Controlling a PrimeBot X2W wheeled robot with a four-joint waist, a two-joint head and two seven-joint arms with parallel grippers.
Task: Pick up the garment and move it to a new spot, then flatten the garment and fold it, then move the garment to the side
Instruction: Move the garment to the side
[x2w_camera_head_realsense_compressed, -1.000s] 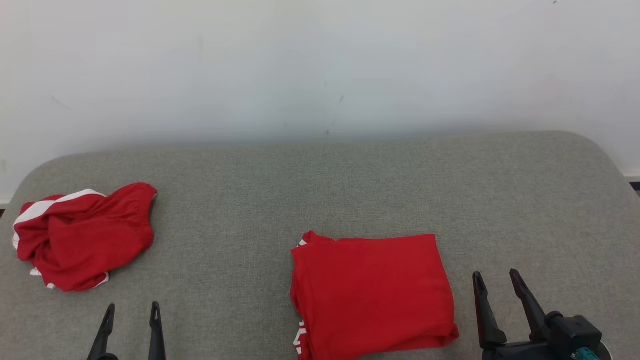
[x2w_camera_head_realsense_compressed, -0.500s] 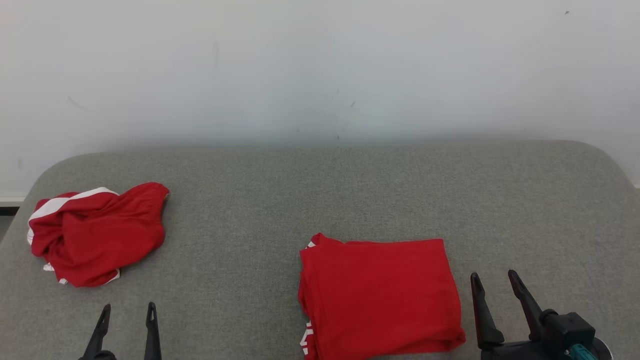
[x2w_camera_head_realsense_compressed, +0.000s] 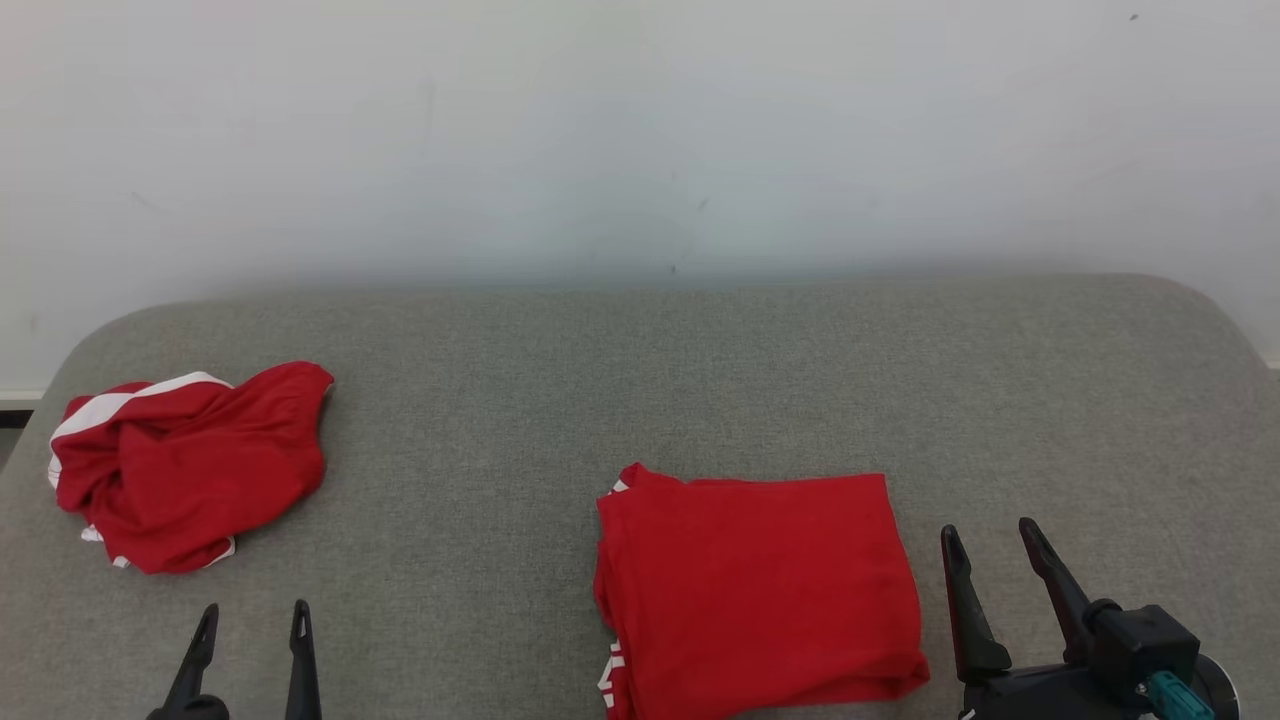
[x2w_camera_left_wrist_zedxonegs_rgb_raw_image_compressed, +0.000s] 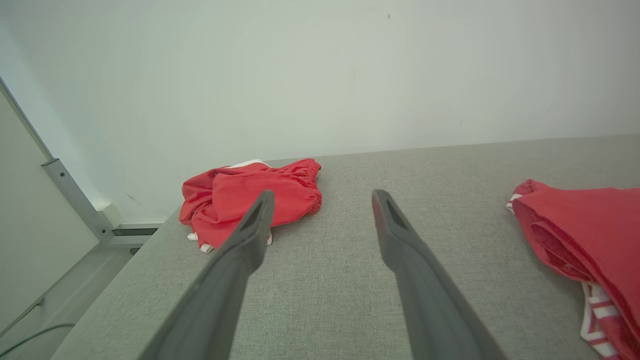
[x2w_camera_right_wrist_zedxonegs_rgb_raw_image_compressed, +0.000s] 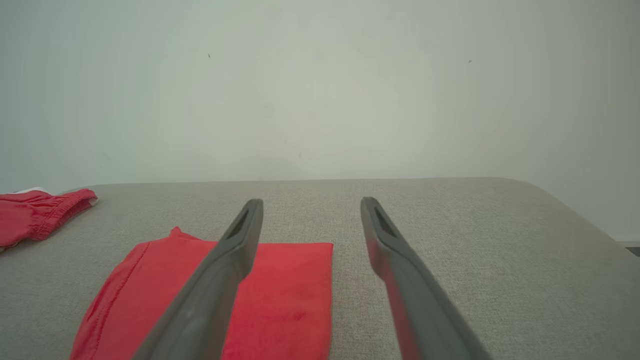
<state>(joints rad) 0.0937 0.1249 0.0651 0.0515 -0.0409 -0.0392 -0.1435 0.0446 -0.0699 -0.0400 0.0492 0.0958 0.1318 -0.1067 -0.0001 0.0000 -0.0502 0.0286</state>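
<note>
1. Grippers come first, low in the head view: the left gripper (x2w_camera_head_realsense_compressed: 255, 607) at the lower left and the right gripper (x2w_camera_head_realsense_compressed: 988, 527) at the lower right. Both are above the near strip of the grey fabric-covered counter (x2w_camera_head_realsense_compressed: 600, 380), pointing toward the wall.
2. The left gripper's (x2w_camera_left_wrist_zedxonegs_rgb_raw_image_compressed: 324, 194) jaws stand wide apart and hold nothing. In the left wrist view bare grey cloth and the crumpled garment's gathered red end show in the gap between them.
3. The right gripper's (x2w_camera_right_wrist_zedxonegs_rgb_raw_image_compressed: 311, 200) jaws are spread just as wide and are also empty. In the right wrist view its left jaw crosses in front of red fabric, but whether it touches that fabric cannot be told.
4. The folded garment (x2w_camera_head_realsense_compressed: 755, 590) lies near the counter's front edge, just beside the right gripper on its left, with a strip of grey between them in the head view. It is a neat red rectangle (x2w_camera_right_wrist_zedxonegs_rgb_raw_image_compressed: 290, 295), and white-striped trim peeks out at its near left corner (x2w_camera_left_wrist_zedxonegs_rgb_raw_image_compressed: 590, 225).
5. Farther back and well apart from it, close to the counter's left edge, sits the crumpled garment (x2w_camera_head_realsense_compressed: 190, 465). It is a red heap with a white band along the top and a gathered elastic hem (x2w_camera_left_wrist_zedxonegs_rgb_raw_image_compressed: 225, 192). It lies beyond the left gripper and slightly to that gripper's left, untouched, and its edge shows at the far left of the right wrist view (x2w_camera_right_wrist_zedxonegs_rgb_raw_image_compressed: 35, 212).
6. Behind both garments the counter runs bare to its rounded far corners.
7. Farthest back stands a pale wall (x2w_camera_head_realsense_compressed: 640, 130) with a few small dark marks.
</note>
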